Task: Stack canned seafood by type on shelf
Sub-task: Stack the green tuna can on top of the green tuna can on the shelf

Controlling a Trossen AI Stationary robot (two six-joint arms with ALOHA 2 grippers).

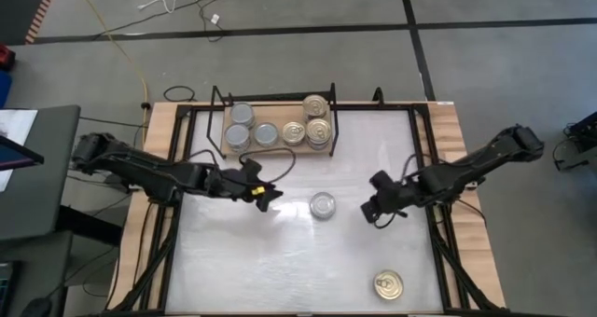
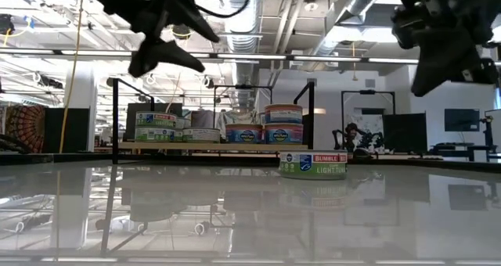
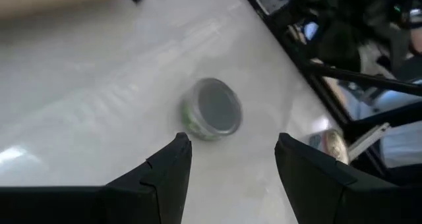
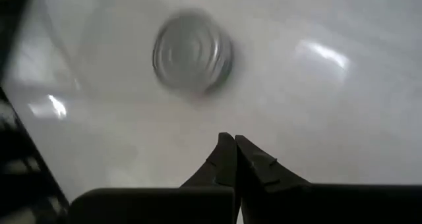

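Note:
One grey-topped can stands alone on its base on the white tabletop, near the middle. My left gripper hovers open to its left, above the table; in the left wrist view the can lies ahead of the spread fingers. My right gripper hangs shut to the can's right, raised off the table, and the can shows ahead of it. On the shelf at the far edge, grey-topped cans stand on the left and gold-topped cans on the right.
A gold-topped can stands near the table's front right edge. The shelf's black wire frame rises around the board. Black rails run along both sides of the table. Bare tabletop lies between the lone can and the shelf.

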